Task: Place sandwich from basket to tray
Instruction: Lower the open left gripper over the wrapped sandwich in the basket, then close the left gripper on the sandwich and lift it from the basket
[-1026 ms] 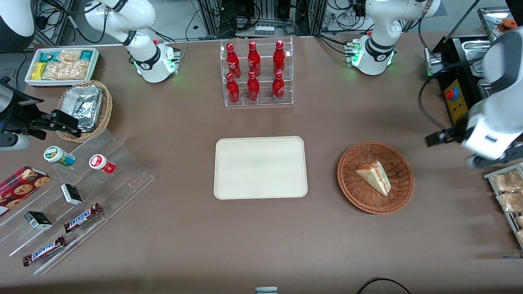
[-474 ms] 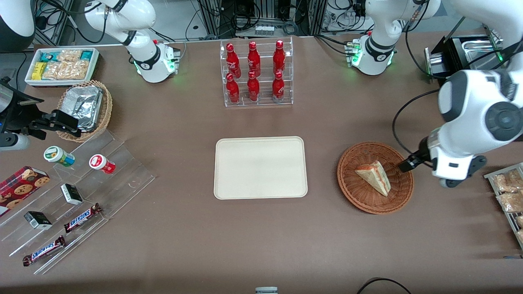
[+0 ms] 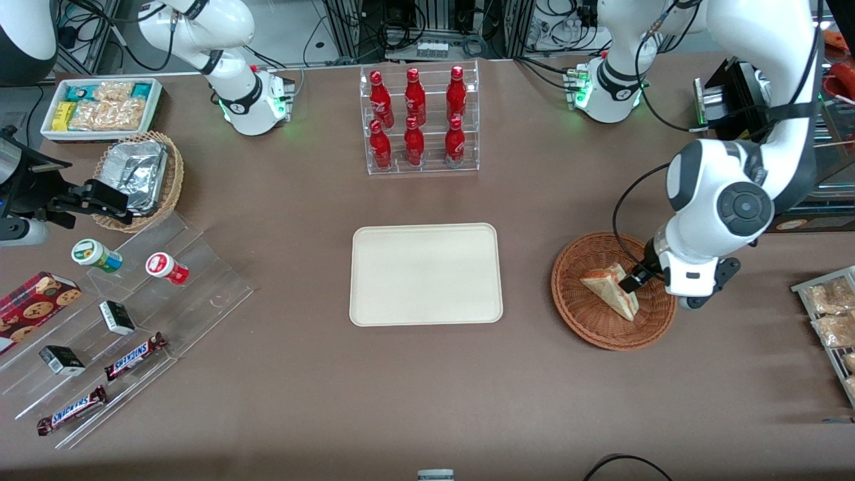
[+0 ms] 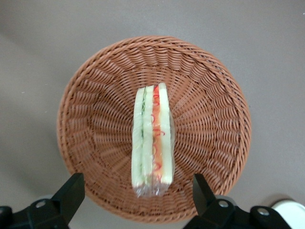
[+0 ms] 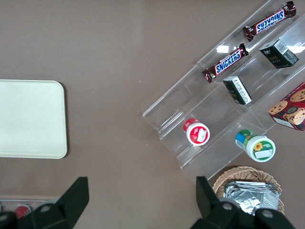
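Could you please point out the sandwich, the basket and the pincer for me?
sandwich [image 4: 152, 138], left wrist view, on its layered edge.
basket [image 4: 95, 95], left wrist view, on its woven wall.
pincer [image 4: 136, 193], left wrist view, open above the basket, midway between the fingertips.

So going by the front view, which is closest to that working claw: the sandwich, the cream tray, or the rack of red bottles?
From the gripper, poised over the basket:
1. Sandwich, just beneath it.
2. Tray, mid-table.
3. Bottle rack, farthest from the camera.
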{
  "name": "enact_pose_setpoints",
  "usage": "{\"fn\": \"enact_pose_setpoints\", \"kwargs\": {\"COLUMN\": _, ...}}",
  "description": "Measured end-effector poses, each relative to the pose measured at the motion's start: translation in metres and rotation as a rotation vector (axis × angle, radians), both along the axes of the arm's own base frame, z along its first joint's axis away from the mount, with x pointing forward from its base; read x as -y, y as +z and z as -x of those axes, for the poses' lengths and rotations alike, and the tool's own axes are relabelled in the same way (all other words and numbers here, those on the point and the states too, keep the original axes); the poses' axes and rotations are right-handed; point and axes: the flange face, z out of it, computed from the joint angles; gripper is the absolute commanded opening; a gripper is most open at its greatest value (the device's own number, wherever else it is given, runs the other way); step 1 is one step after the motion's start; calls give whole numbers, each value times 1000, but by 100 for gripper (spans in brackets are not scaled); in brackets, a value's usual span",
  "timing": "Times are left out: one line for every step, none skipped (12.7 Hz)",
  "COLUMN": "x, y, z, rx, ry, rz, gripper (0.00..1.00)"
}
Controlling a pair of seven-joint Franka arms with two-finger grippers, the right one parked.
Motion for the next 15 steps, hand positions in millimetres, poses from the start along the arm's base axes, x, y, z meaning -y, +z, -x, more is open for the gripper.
{"fn": "enact_pose_setpoints", "kwargs": {"x": -1, "y": -9, "z": 1, "rx": 3, "ry": 3, "rz": 0, "gripper": 100}}
{"fn": "enact_pose_setpoints", "kwargs": {"x": -1, "y": -15, "z": 0, "rx": 5, "ry": 6, "rz": 0, "gripper": 100}}
{"fn": "enact_pose_setpoints", "kwargs": {"x": -1, "y": -20, "z": 0, "rx": 6, "ry": 14, "rz": 0, "gripper": 100}}
{"fn": "enact_pose_setpoints", "kwargs": {"x": 0, "y": -23, "z": -1, "rx": 13, "ry": 26, "rz": 1, "gripper": 100}}
{"fn": "enact_pose_setpoints", "kwargs": {"x": 2, "y": -29, "z": -2, "rx": 20, "ry": 32, "rz": 2, "gripper": 100}}
{"fn": "enact_pose_setpoints", "kwargs": {"x": 6, "y": -38, "z": -1, "rx": 24, "ry": 27, "rz": 3, "gripper": 100}}
{"fn": "enact_pose_setpoints", "kwargs": {"x": 12, "y": -50, "z": 2, "rx": 30, "ry": 21, "rz": 4, "gripper": 100}}
{"fn": "enact_pose_setpoints", "kwargs": {"x": 16, "y": -61, "z": 4, "rx": 37, "ry": 17, "rz": 6, "gripper": 100}}
{"fn": "enact_pose_setpoints", "kwargs": {"x": 18, "y": -71, "z": 7, "rx": 39, "ry": 16, "rz": 7, "gripper": 98}}
{"fn": "enact_pose_setpoints", "kwargs": {"x": 18, "y": -77, "z": 9, "rx": 40, "ry": 17, "rz": 7, "gripper": 83}}
{"fn": "enact_pose_setpoints", "kwargs": {"x": 17, "y": -81, "z": 11, "rx": 43, "ry": 19, "rz": 7, "gripper": 51}}
{"fn": "enact_pose_setpoints", "kwargs": {"x": 17, "y": -82, "z": 12, "rx": 44, "ry": 25, "rz": 7, "gripper": 17}}
{"fn": "enact_pose_setpoints", "kwargs": {"x": 17, "y": -83, "z": 12, "rx": 44, "ry": 31, "rz": 7, "gripper": 0}}
{"fn": "enact_pose_setpoints", "kwargs": {"x": 17, "y": -83, "z": 12, "rx": 44, "ry": 36, "rz": 7, "gripper": 0}}
{"fn": "enact_pose_setpoints", "kwargs": {"x": 17, "y": -82, "z": 12, "rx": 47, "ry": 39, "rz": 7, "gripper": 0}}
